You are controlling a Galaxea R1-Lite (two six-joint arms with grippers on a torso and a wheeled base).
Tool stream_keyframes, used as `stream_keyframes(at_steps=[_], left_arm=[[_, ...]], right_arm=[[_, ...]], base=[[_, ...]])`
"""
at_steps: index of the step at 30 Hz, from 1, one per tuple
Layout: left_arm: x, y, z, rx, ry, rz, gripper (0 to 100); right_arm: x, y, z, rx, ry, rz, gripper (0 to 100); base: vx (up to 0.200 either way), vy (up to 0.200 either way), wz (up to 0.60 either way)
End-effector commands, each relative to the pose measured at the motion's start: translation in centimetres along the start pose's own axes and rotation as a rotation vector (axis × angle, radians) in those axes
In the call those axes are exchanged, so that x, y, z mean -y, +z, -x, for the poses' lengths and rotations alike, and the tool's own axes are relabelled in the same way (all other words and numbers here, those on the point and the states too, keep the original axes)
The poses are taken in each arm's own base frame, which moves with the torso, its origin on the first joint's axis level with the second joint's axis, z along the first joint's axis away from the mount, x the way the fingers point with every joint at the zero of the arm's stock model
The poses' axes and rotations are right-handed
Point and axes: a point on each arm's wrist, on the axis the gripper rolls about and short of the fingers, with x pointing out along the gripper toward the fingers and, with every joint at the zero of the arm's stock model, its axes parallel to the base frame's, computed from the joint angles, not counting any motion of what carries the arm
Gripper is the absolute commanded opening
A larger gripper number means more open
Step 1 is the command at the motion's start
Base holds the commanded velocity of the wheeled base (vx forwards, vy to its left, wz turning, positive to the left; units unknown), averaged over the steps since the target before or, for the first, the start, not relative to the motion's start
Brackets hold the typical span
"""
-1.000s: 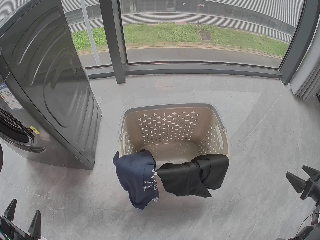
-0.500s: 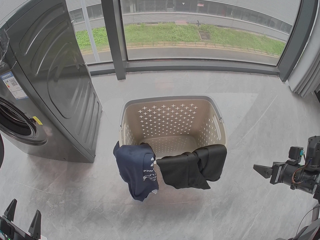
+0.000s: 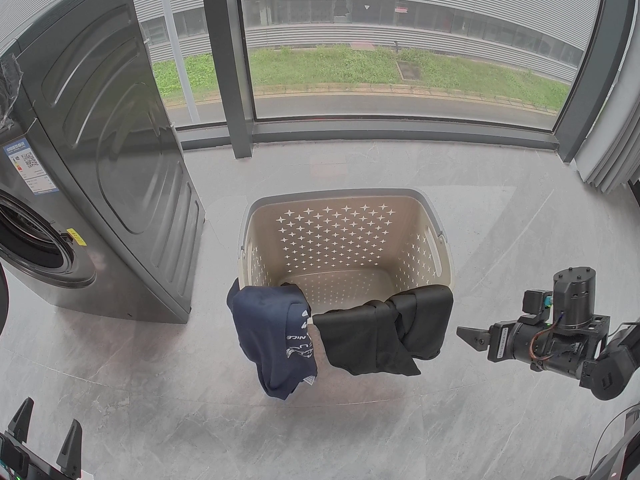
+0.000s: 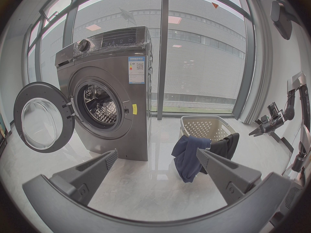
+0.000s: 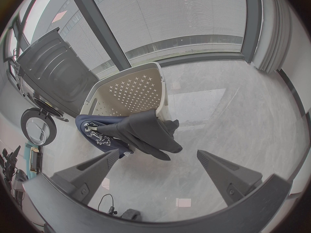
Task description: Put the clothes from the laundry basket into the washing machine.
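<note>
Black garment (image 3: 380, 345) and navy garment (image 3: 270, 338) hang over the basket's (image 3: 347, 241) near rim. Right gripper (image 3: 470, 337) is beside the basket and left gripper (image 3: 45, 427) well off it, both with jaws apart. Risk: a snagged pull could tip the basket.

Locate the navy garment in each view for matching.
Head view: navy garment draped over the laundry basket rim, nearest the washing machine.
Left wrist view: navy garment hanging off the basket, beside the black garment.
Right wrist view: navy garment partly behind the black garment.
Shared landmark: the basket.
</note>
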Motion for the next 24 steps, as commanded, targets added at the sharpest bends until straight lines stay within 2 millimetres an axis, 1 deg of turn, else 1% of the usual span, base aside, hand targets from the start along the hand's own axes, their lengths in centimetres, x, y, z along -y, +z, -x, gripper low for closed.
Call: stream_keyframes(at_steps=[1,6,7,13,16,17,24], left_arm=[[0.0,-0.5,-0.1,-0.009,0.001,0.0,100],[0.0,-0.5,-0.1,-0.009,0.001,0.0,100],[0.0,-0.5,-0.1,-0.009,0.001,0.0,100],[0.0,-0.5,-0.1,-0.009,0.001,0.0,100],[0.0,-0.5,-0.1,-0.009,0.001,0.0,100],[0.0,-0.5,-0.1,-0.009,0.001,0.0,100],[0.0,-0.5,-0.1,-0.009,0.001,0.0,100]], right_arm=[[-0.7,-1.0,-2.1,-0.042,0.014,0.017,100],[-1.0,-1.3,-3.9,-0.067,0.013,0.02,100],[-1.0,-1.2,-4.0,-0.066,0.014,0.02,100],[-1.2,-1.6,-6.7,-0.061,0.015,0.029,100],[-1.4,-1.6,-7.5,-0.061,0.019,0.031,100],[-1.7,-1.8,-8.0,-0.065,0.028,0.033,100],[-2.6,-1.9,-9.7,-0.064,0.044,0.045,100]], base=[[0.0,0.0,0.0],[0.0,0.0,0.0],[0.0,0.0,0.0],[0.0,0.0,0.0],[0.0,0.0,0.0],[0.0,0.0,0.0],[0.0,0.0,0.0]])
